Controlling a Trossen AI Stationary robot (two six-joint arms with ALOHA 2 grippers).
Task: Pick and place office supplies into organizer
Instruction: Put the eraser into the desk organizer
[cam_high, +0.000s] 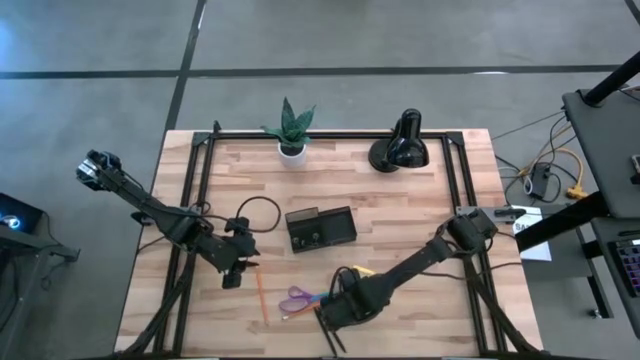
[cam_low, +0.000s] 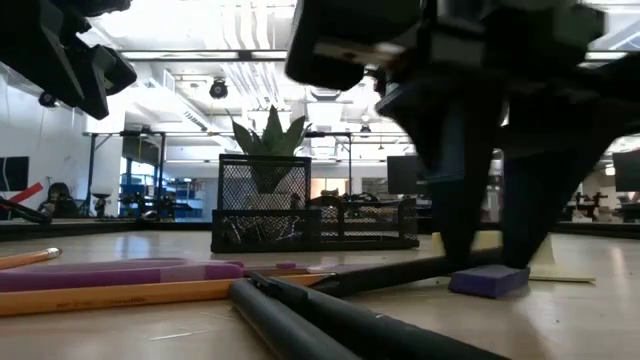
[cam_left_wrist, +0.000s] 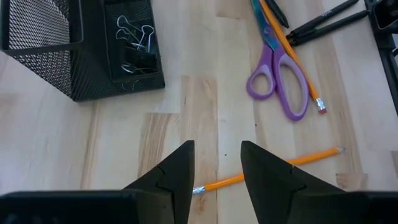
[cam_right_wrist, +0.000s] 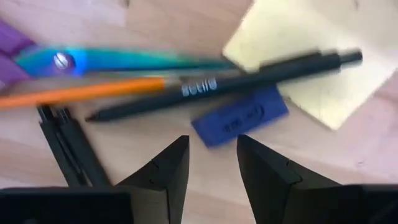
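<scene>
The black mesh organizer (cam_high: 320, 228) stands mid-table with clips in one compartment (cam_left_wrist: 134, 37). The supplies lie near the front edge: purple-handled scissors (cam_left_wrist: 280, 81), an orange pencil (cam_right_wrist: 81, 92), a black pen (cam_right_wrist: 224, 84), a blue eraser (cam_right_wrist: 239, 121), a yellow sticky-note pad (cam_right_wrist: 305, 56) and two more black pens (cam_right_wrist: 62, 143). My right gripper (cam_right_wrist: 212, 140) points down over them, open, its fingertips just short of the eraser. My left gripper (cam_left_wrist: 216, 146) hovers open above a second orange pencil (cam_left_wrist: 267, 171), left of the organizer.
A small potted plant (cam_high: 290, 130) and a black desk lamp (cam_high: 400, 145) stand at the far edge. Black frame rails (cam_high: 195, 200) run along the table's left and right sides. Bare wood lies between the organizer and the left gripper.
</scene>
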